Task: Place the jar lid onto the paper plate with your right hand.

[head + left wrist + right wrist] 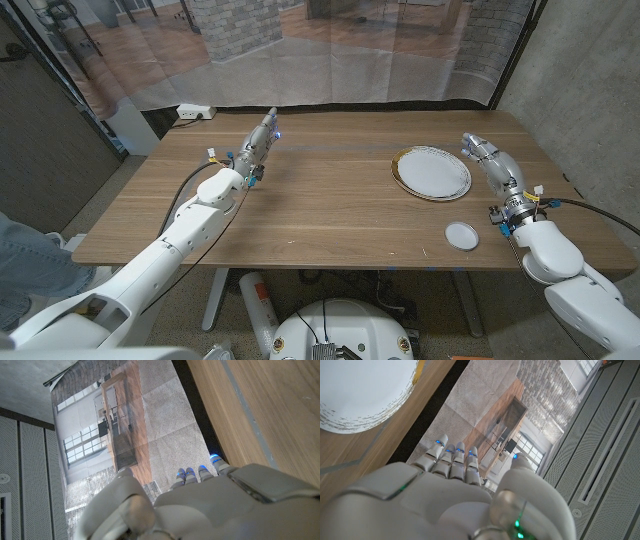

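The white jar lid lies flat on the wooden table near its front right edge. The paper plate, white with a gold rim, sits behind it toward the table's right middle; its rim also shows in the right wrist view. My right hand hovers just right of the plate, fingers straight and together, holding nothing. My left hand reaches toward the far left-middle of the table, fingers extended and empty.
A white power strip lies at the table's far left corner. A backdrop printed with a room scene hangs behind the far edge. A grey wall runs along the right side. A person's denim-clad leg shows at the left edge.
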